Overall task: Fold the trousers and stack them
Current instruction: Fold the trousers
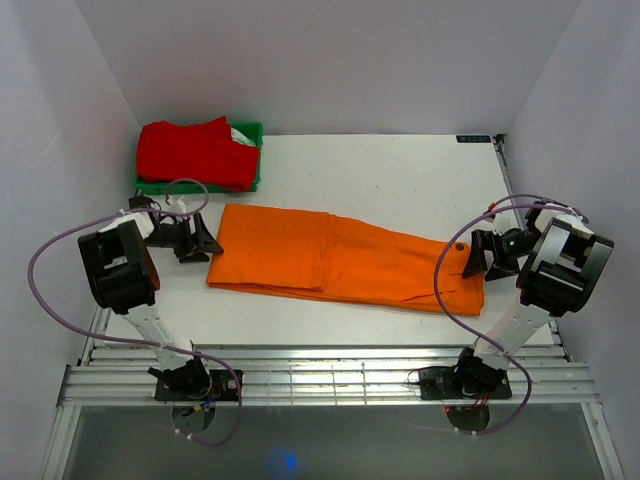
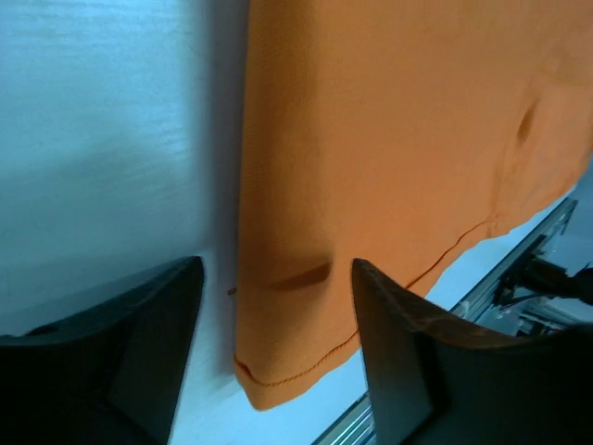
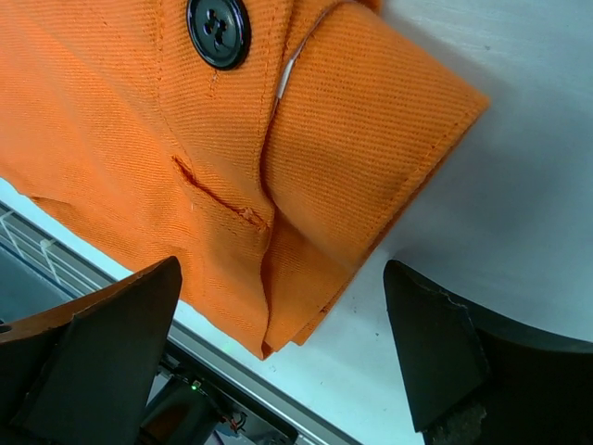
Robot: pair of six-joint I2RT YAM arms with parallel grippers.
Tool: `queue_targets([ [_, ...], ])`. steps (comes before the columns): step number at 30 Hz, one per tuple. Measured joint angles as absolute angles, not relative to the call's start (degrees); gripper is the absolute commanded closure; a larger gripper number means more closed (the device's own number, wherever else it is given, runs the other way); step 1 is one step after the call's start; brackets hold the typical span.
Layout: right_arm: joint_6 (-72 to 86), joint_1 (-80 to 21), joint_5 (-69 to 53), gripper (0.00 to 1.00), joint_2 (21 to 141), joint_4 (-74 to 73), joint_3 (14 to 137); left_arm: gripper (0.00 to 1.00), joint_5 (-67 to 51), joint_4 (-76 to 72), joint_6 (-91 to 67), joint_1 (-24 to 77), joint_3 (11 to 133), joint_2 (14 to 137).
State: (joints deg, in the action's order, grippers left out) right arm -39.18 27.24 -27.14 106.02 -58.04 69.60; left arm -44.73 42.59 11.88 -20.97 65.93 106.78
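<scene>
Jaws spread wide; orange twill trousers (image 1: 345,262) flat, elongated

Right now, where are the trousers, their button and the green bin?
trousers (image 1: 340,262): top view, middle of the cloth.
button (image 3: 219,28): right wrist view, centre of its face.
green bin (image 1: 252,128): top view, far right corner of its rim.

Ahead of the left gripper (image 2: 275,269) the trousers (image 2: 389,167) run off the top and right edges, and its fingers (image 2: 120,362) are cut at the bottom. Beyond the right gripper (image 3: 283,267) the button (image 3: 218,28) is clipped at the top. Past the left gripper, the red garment (image 1: 195,152) hides most of the green bin (image 1: 255,150).
</scene>
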Motion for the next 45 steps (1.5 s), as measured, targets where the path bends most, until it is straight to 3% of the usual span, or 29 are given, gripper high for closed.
queue_targets([
  [7,-39.1,27.2,-27.4,0.01,106.1,-58.1,68.8,0.82,-48.9,39.2,9.1,-20.9,65.7,110.0],
  [8,-39.1,27.2,-27.5,0.0,106.1,-58.1,68.8,0.99,-49.4,39.0,9.1,-20.9,65.7,109.9],
  [14,-39.0,27.2,-28.2,0.09,106.3,-57.9,68.8,1.0,-50.3,40.1,8.5,-21.5,66.5,109.5],
  [21,-38.7,27.2,-29.5,0.02,106.5,-57.9,69.1,1.0,-49.9,45.0,10.2,-25.1,70.1,104.3],
  [28,-37.4,26.8,-31.6,0.02,106.5,-57.9,69.8,1.0,-47.9,50.6,15.7,-25.7,76.2,94.5],
  [32,-35.9,24.9,-33.0,0.02,106.5,-57.6,69.7,1.0,-46.6,53.2,16.2,-20.2,80.0,91.3],
  [36,-34.1,22.1,-35.2,0.17,106.6,-57.0,69.7,1.0,-45.8,54.5,13.8,-10.4,84.0,91.1],
  [42,-31.0,17.8,-38.7,0.12,108.9,-56.4,69.7,1.0,-45.7,54.9,6.3,3.7,90.1,91.9],
  [44,-29.5,16.9,-39.9,0.18,110.3,-55.9,69.6,1.0,-46.2,54.4,3.1,6.5,92.1,93.0],
  [45,-28.7,16.4,-40.9,0.27,110.8,-55.8,69.6,1.0,-46.5,54.0,1.7,7.5,92.9,93.7],
])
